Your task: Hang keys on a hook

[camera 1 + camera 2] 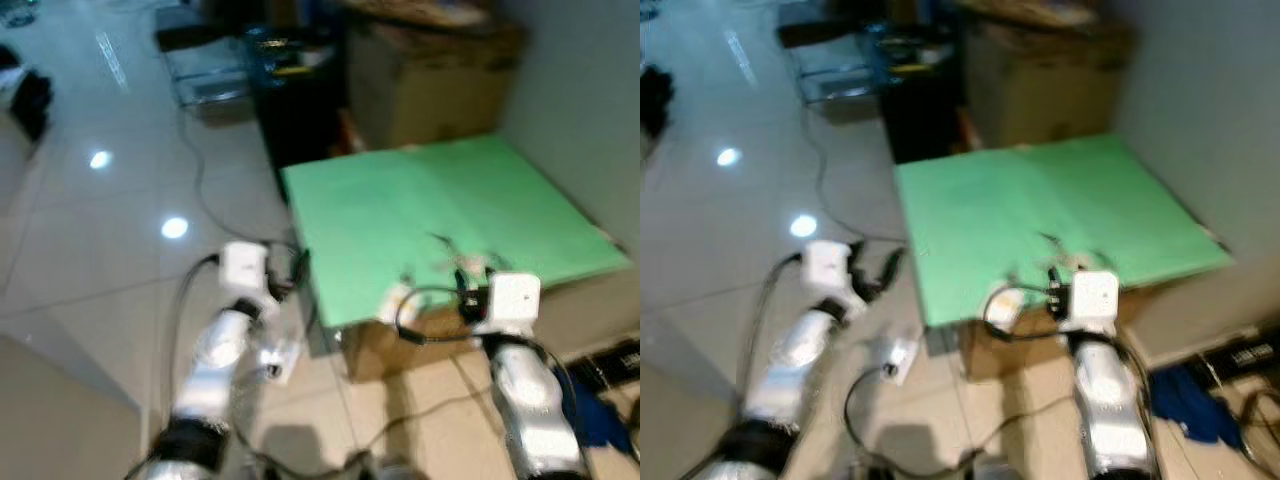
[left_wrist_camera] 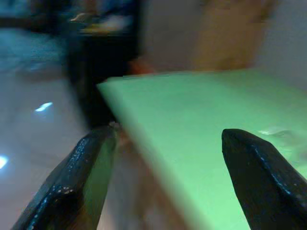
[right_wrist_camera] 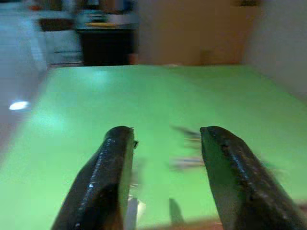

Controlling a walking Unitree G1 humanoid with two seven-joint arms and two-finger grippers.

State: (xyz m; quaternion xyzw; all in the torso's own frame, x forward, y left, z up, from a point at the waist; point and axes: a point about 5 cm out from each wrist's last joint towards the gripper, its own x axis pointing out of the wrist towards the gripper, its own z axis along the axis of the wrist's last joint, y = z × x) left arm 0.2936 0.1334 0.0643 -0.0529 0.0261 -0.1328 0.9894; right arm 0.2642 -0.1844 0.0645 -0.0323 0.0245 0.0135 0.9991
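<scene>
Approach to the green surface; keys not yet picked up, frames blurred.

Left gripper (image 1: 290, 272) hangs off the surface's near-left edge over the floor (image 1: 110, 250), fingers (image 2: 81, 177) spread wide, holding nothing. At about 2 o'clock from it, on the green surface (image 1: 400, 210) near its front edge, lies a small dark, thin cluster, probably the keys (image 1: 447, 250), too smeared to confirm. Right gripper (image 3: 165, 143) sits just short of them, fingers parted wide and empty, the keys at 12 o'clock between the tips. Judgement: the right arm should ease forward and low, straddle the ring rather than loose blades, and close only once the picture steadies. No hook identifiable. No brand, label or writing legible anywhere.
</scene>
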